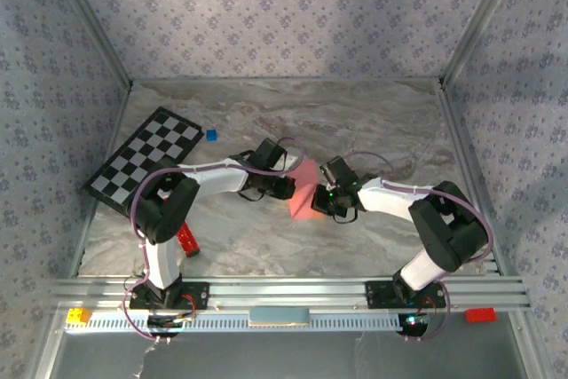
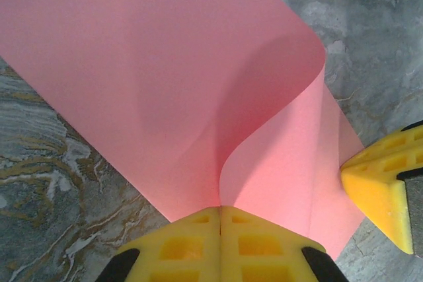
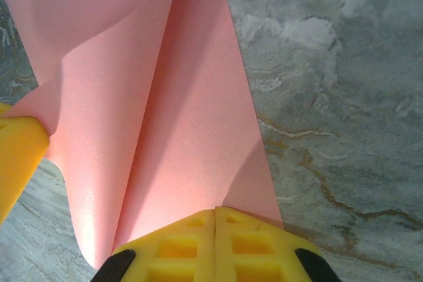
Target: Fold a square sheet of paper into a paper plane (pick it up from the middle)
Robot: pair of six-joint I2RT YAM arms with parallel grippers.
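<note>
Both arms were bent at the elbow. Left arm (image 1: 165, 210) reached right and right arm (image 1: 448, 224) reached left, wrists facing each other mid-table. Left gripper (image 1: 286, 187) had its yellow fingers (image 2: 192, 246) pressed together, pinching the square sheet of paper (image 2: 132, 64). Right gripper (image 1: 330, 201) was the same, fingers (image 3: 248, 242) closed on that sheet. Grippers were near each other, not touching.

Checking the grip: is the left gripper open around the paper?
No, the left gripper is shut tight on the paper, which curls up from the pinch.
</note>
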